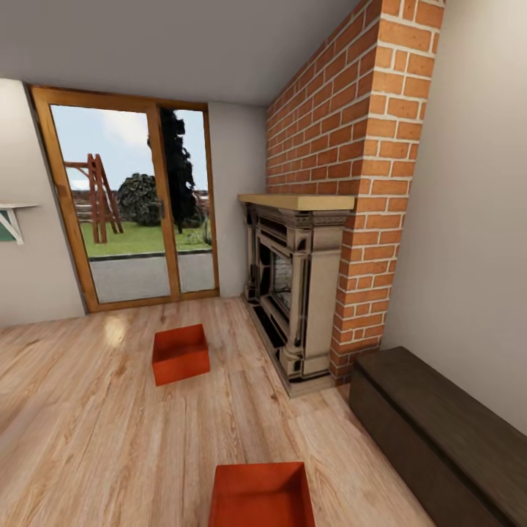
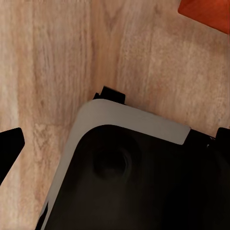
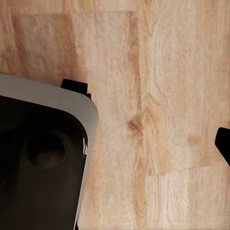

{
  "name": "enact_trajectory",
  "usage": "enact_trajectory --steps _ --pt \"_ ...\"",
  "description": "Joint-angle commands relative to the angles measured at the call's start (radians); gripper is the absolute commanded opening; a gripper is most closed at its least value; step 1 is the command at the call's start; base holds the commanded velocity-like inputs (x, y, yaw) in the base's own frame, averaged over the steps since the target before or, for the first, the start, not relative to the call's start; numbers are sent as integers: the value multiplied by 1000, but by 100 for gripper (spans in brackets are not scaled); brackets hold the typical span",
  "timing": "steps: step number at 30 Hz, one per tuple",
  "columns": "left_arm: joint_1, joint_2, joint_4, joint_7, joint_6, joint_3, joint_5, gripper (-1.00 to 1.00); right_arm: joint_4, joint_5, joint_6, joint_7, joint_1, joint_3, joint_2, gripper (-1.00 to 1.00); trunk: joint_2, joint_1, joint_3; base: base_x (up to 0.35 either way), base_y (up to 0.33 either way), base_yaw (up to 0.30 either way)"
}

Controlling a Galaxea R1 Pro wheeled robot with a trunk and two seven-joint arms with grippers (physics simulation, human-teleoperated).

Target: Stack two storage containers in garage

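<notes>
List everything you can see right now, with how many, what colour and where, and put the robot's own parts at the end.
storage containers: two, red-orange, on the wood floor; near one at the head view's bottom edge, far one toward the glass doors
wood-plank floor: one, light wood
chest: one, dark brown, against the right wall
fireplace mantel: one, beige ornate, under a light shelf
brick chimney: one, red, above the mantel
glass doors: one pair, wood-framed, far wall
robot base: grey-edged black body, over the floor in both wrist views
</notes>
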Motion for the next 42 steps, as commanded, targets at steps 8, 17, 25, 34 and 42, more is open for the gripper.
enact_trajectory --steps 8,17,25,34,42 --pt "0 0 -2 1 5 4 2 100 1 6 -1 -4 -1 4 0 100 -1 0 -1 79 0 51" --pt "0 0 -2 1 5 4 2 100 1 6 2 -4 -1 4 0 100 -1 0 -1 1 0 78" --pt "0 0 -2 1 5 4 1 100 1 5 3 -3 -1 4 -2 100 -1 0 -8 0 0 2" --pt "0 -2 31 1 5 -2 -1 100 1 4 5 -3 -1 4 1 100 -1 0 -22 0 0 -42" --pt "0 -2 36 1 5 -2 -1 100 1 -2 8 -1 -1 3 4 100 -1 0 -34 0 0 -148"
